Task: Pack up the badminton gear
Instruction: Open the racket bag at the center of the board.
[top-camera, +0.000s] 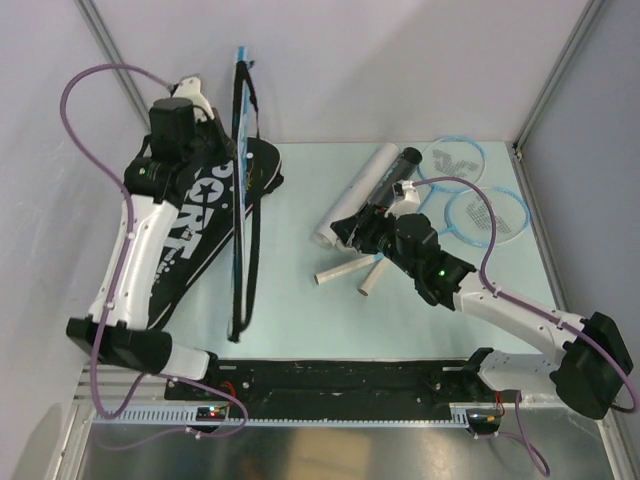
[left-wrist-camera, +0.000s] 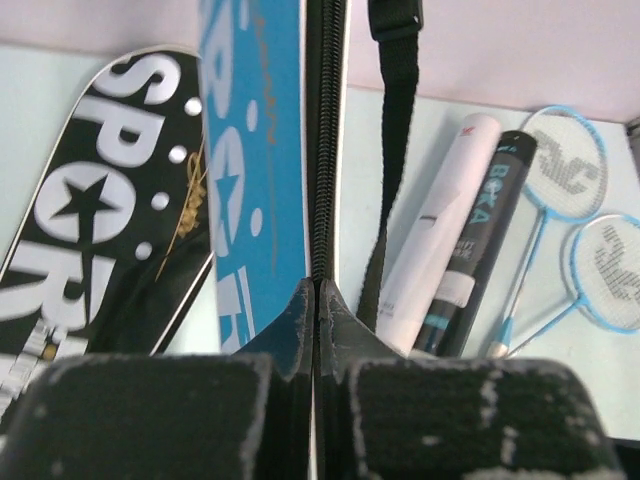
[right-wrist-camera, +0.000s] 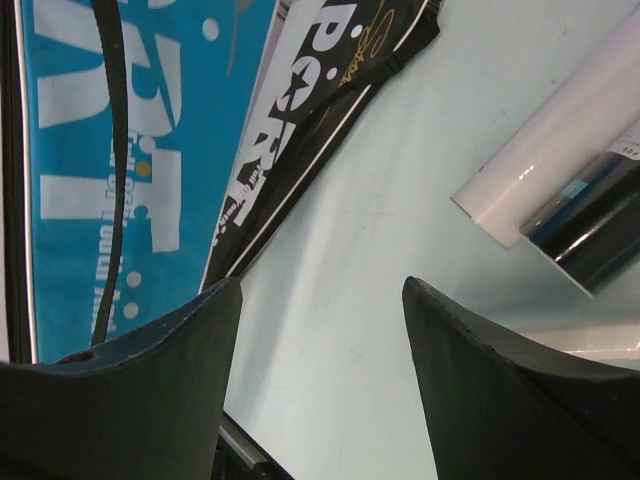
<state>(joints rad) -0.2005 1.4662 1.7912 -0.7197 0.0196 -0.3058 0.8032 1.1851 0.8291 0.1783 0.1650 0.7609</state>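
The left tool (left-wrist-camera: 316, 292) is pinched fully closed on the black zip edge of the blue cover (left-wrist-camera: 255, 180), holding it up on its edge. That cover's long axis runs from the near side of the counter (top-camera: 300, 200) toward the back wall, so from above it shows only as a thin dark line. It stands well to the left of the white tube (top-camera: 358, 195), and its black strap (left-wrist-camera: 395, 150) hangs down the side facing the tube. The blue face carries white "SPORT" lettering, stars and dots. Further left of the white tube the black cover (left-wrist-camera: 100, 200) lies flat under the left arm. It has the same white lettering, and its long axis slants from the far right to the near left. The right tool (right-wrist-camera: 322, 290) hovers just at the near-left end of the white tube, its jaws wide apart with nothing between them. The white tube lies on a slant, from near left to far right. The black tube (left-wrist-camera: 490, 230), glossy with teal print, lies right along its right side, parallel to it. To the right of the white tube two rackets (top-camera: 458, 158) (top-camera: 488, 215) lie flat, light-blue rims and white strings, their heads toward the right wall and their shafts slanting back toward the tubes. Just near of the white tube lie two small white cylinder-like pieces (top-camera: 343, 270) (top-camera: 370, 280); I cannot tell what they are. The counter is pale mint green, closed in by plain pale panels with metal corner posts.
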